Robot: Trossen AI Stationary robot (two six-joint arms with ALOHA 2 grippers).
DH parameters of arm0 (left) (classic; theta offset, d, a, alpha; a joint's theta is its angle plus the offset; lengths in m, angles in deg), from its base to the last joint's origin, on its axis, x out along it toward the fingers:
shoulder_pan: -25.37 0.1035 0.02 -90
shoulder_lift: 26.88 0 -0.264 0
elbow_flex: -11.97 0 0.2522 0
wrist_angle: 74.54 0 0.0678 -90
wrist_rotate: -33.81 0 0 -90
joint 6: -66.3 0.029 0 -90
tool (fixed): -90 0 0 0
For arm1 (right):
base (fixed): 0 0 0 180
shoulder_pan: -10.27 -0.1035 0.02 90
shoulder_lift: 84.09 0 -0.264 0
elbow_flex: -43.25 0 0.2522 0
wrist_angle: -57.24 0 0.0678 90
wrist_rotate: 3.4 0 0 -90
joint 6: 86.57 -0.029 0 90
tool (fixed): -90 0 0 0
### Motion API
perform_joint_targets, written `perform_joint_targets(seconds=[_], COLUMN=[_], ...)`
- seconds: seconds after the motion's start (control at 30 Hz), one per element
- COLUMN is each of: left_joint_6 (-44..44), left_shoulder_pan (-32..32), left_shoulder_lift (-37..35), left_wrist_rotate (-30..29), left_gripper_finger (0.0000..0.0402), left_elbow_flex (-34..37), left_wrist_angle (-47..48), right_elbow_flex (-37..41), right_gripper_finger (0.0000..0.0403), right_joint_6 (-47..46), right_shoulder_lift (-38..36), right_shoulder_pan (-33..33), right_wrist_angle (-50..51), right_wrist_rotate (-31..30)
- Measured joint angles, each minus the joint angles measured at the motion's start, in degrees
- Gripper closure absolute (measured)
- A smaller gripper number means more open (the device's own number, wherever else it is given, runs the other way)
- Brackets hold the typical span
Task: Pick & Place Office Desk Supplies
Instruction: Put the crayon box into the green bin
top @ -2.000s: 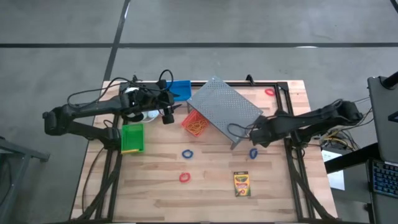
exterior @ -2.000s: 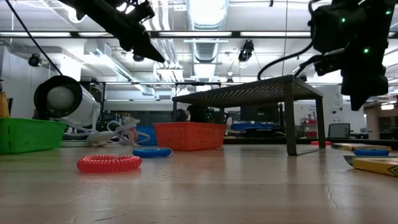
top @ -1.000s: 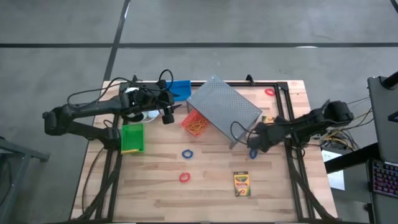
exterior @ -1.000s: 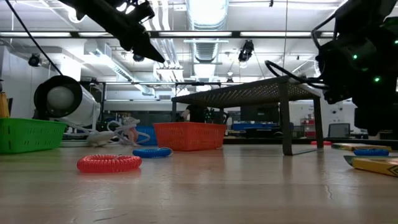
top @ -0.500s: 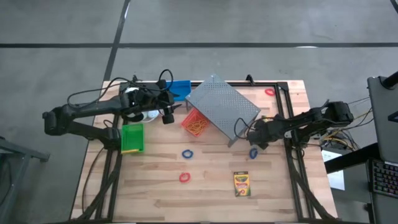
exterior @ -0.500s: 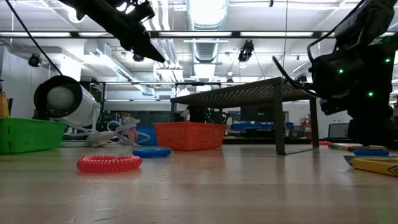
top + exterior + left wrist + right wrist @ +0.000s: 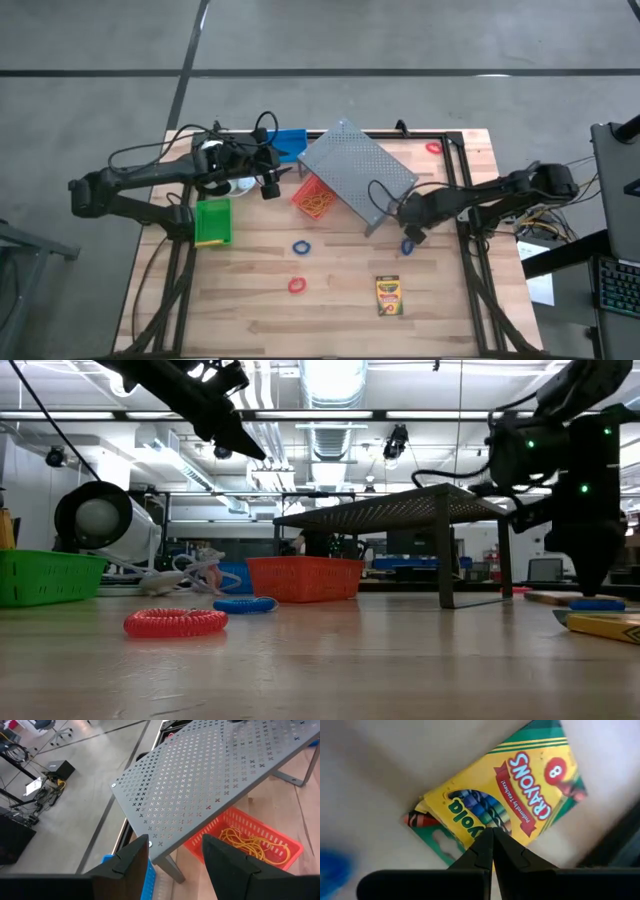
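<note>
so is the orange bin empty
No, the orange bin holds a tangle of yellow bands, seen in the left wrist view under the edge of the metal rack.

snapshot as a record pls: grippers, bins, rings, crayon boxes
left gripper: open, above the table by the small blue plastic bin
right gripper: shut, tips at a yellow-and-green crayon box; contact unclear
red-orange plastic bin: partly under the grey perforated metal rack
green plastic bin: left side of table
blue ring band: mid-table, apart from the red ring band
second crayon box: lying flat, alone
</note>
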Motion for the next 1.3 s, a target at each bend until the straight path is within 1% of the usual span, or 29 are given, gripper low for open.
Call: perform_joint_targets(seconds=[0.13,0.2,0.27,0.4,0.47,0.5,0.53,0.63,0.7,0.77,0.83,0.93,1.0,1.07,1.13,1.2,1.3], left_joint_6=[0.0,0.0,0.0,-0.1,-0.1,-0.1,-0.1,-0.1,-0.6,-1.7,-2.0,-2.0,-2.0,-2.0,-2.0,-2.0,-2.0], left_shoulder_pan=[0.0,0.0,0.0,0.0,0.0,0.0,0.0,0.0,0.0,0.0,0.0,0.0,0.0,0.0,0.0,0.0,0.0], left_shoulder_lift=[0.0,0.0,0.0,0.0,0.0,0.0,0.0,0.0,0.0,0.0,0.0,0.0,0.0,0.0,0.0,0.0,0.0], left_wrist_rotate=[0.0,0.0,0.0,0.0,0.0,0.0,0.0,0.0,0.0,0.0,0.0,0.0,0.0,0.0,0.0,0.0,0.0], left_gripper_finger=[0.0213,0.0213,0.0213,0.0213,0.0213,0.0213,0.0213,0.0213,0.0213,0.0213,0.0213,0.0213,0.0213,0.0213,0.0213,0.0213,0.0213], left_elbow_flex=[0.0,0.0,0.0,0.0,0.0,0.0,0.0,0.0,0.0,0.0,0.0,0.0,0.0,0.0,0.0,0.0,0.0], left_wrist_angle=[0.1,0.1,0.3,0.6,0.8,0.8,0.8,0.9,0.9,0.8,0.7,0.7,0.6,0.6,0.6,0.6,0.5], right_elbow_flex=[-2.2,-3.1,-3.4,-3.4,-3.3,-3.3,-3.3,-3.9,-4.3,-4.1,-3.9,-3.2,-2.6,-1.5,-0.4,0.5,0.7], right_gripper_finger=[0.0394,0.0394,0.0394,0.0394,0.0394,0.0394,0.0394,0.0394,0.0394,0.0394,0.0394,0.0394,0.0394,0.0394,0.0394,0.0394,0.0394], right_joint_6=[-0.8,-1.0,-1.9,-8.4,-10.7,-11.3,-12.5,-17.5,-20.5,-22.4,-23.7,-24.2,-24.8,-25.0,-25.9,-26.2,-23.3], right_shoulder_lift=[-1.2,-1.7,-1.8,-1.6,-1.2,-1.2,-1.3,-2.5,-3.4,-3.6,-3.6,-2.4,-1.3,0.0,1.1,1.6,1.7], right_shoulder_pan=[-0.1,-0.6,-1.5,-4.3,-6.4,-7.6,-8.9,-12.1,-13.5,-13.8,-13.5,-12.9,-12.8,-12.8,-12.8,-12.8,-12.9], right_wrist_angle=[0.5,0.7,0.7,0.7,0.5,0.6,0.6,0.3,0.0,0.1,0.1,0.1,0.1,0.2,-0.4,-2.5,-9.1], right_wrist_rotate=[10.2,14.1,16.3,19.5,19.9,19.0,16.8,6.3,0.4,-3.1,-5.3,-5.1,-2.8,0.8,2.2,1.9,-1.2])
